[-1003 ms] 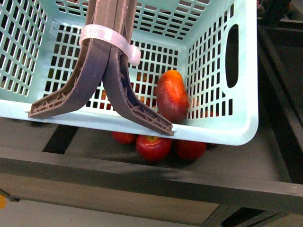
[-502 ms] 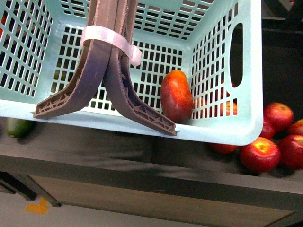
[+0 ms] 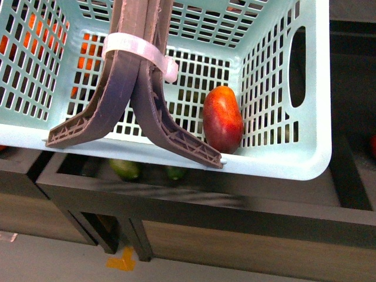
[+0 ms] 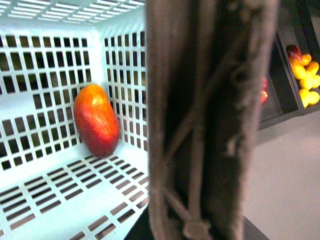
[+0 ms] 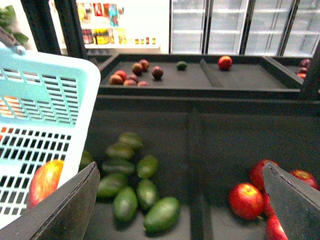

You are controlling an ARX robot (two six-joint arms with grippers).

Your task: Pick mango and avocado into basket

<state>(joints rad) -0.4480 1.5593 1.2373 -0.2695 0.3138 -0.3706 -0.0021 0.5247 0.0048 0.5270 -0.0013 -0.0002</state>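
**Mango (image 3: pixel 222 119) in, avocado (image 5: pixel 162 214) next**

The mango lies in a corner of the basket (image 3: pixel 282 167). Right gripper (image 5: pixel 180 168) hangs spread wide above the avocados, the nearest avocado slanting across the gap, toward the basket-side finger. Left gripper at the basket.

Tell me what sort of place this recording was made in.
Most likely a grocery store's produce section: dark display bins hold piles of avocados and apples, glass-door coolers line the back wall, and a blue shopping basket already holds a mango.
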